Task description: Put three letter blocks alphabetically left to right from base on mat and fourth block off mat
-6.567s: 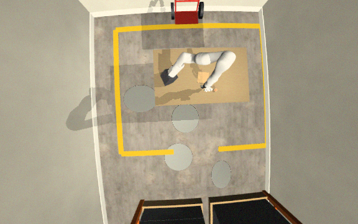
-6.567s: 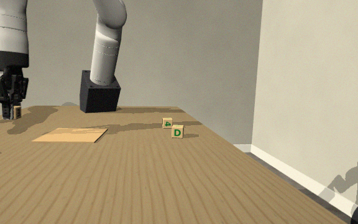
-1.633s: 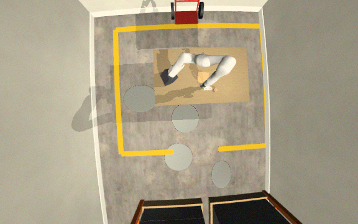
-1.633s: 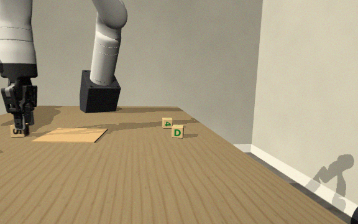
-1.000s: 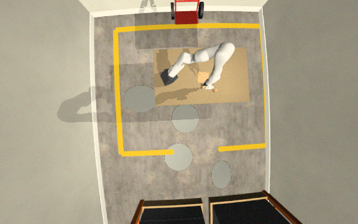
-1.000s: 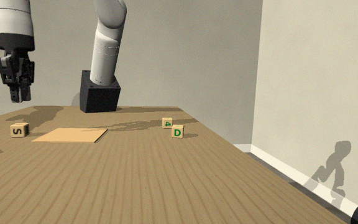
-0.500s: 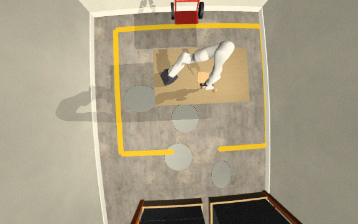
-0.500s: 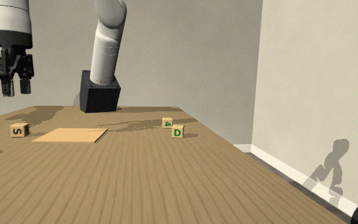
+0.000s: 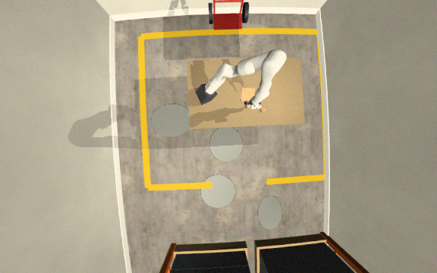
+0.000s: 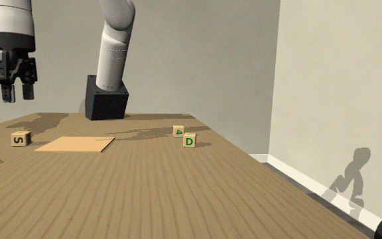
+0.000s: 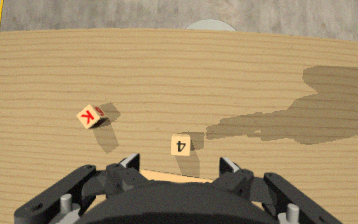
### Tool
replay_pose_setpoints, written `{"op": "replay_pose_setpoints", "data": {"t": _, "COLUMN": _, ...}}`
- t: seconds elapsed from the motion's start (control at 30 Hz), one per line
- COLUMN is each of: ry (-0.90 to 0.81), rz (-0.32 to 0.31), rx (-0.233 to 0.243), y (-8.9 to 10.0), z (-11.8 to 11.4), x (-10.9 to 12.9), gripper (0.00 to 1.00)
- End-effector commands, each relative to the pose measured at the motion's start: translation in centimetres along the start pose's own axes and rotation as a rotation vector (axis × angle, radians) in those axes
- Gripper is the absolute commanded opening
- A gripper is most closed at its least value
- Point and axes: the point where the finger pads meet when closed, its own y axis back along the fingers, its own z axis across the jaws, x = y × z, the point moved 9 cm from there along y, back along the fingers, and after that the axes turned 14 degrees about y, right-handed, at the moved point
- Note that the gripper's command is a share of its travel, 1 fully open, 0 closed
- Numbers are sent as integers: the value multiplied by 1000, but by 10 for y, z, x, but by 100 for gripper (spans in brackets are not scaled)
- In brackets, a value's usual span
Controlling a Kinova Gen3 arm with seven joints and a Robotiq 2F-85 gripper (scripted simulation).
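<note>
My gripper (image 10: pixel 13 93) is open and empty, and hangs well above the table, just off the left side of the tan mat (image 10: pixel 75 144). Below it a wooden block (image 10: pixel 20 138) stands on the table just off the mat's left edge. It shows a black S on its side and, in the wrist view, a 4 on top (image 11: pixel 181 145). A block with a red K on top (image 11: pixel 91 116) lies farther out, turned askew. Two more blocks stand right of the mat: one with a green 4 on its side (image 10: pixel 178 131) and one with a green D on its side (image 10: pixel 189 140). Their tops are hidden.
The arm's black base (image 10: pixel 106 101) stands behind the mat. The table's right edge (image 10: pixel 244 156) runs close to the two green-lettered blocks. In the overhead view the mat (image 9: pixel 249 93) lies near the table's middle, with the gripper (image 9: pixel 249 103) at its front edge.
</note>
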Motion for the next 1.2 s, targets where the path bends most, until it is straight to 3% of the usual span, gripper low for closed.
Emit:
{"op": "replay_pose_setpoints", "data": {"t": 0.0, "ry": 6, "rz": 0, "rx": -1, "y": 0, "z": -6, "x": -6, "gripper": 100}}
{"op": "replay_pose_setpoints", "data": {"t": 0.17, "ry": 3, "rz": -7, "rx": 1, "y": -3, "z": -35, "x": -43, "gripper": 100}}
{"op": "replay_pose_setpoints", "data": {"t": 0.23, "ry": 3, "rz": -7, "rx": 1, "y": -3, "z": -35, "x": -43, "gripper": 100}}
{"op": "replay_pose_setpoints", "data": {"t": 0.43, "ry": 0, "rz": -23, "rx": -3, "y": -8, "z": -77, "x": -135, "gripper": 100}}
{"op": "replay_pose_setpoints", "data": {"t": 0.57, "ry": -3, "rz": -30, "rx": -9, "y": -10, "z": -87, "x": -205, "gripper": 100}}
{"op": "replay_pose_setpoints", "data": {"t": 0.73, "ry": -5, "rz": -29, "rx": -16, "y": -10, "z": -75, "x": -289, "gripper": 100}}
{"op": "replay_pose_setpoints", "data": {"t": 0.8, "ry": -5, "rz": -29, "rx": -16, "y": -10, "z": -75, "x": -289, "gripper": 100}}
{"op": "replay_pose_setpoints", "data": {"t": 0.97, "ry": -8, "rz": -17, "rx": -14, "y": -7, "z": -46, "x": -352, "gripper": 100}}
{"op": "replay_pose_setpoints", "data": {"t": 1.17, "ry": -11, "rz": -2, "rx": -4, "y": -5, "z": -19, "x": -385, "gripper": 100}}
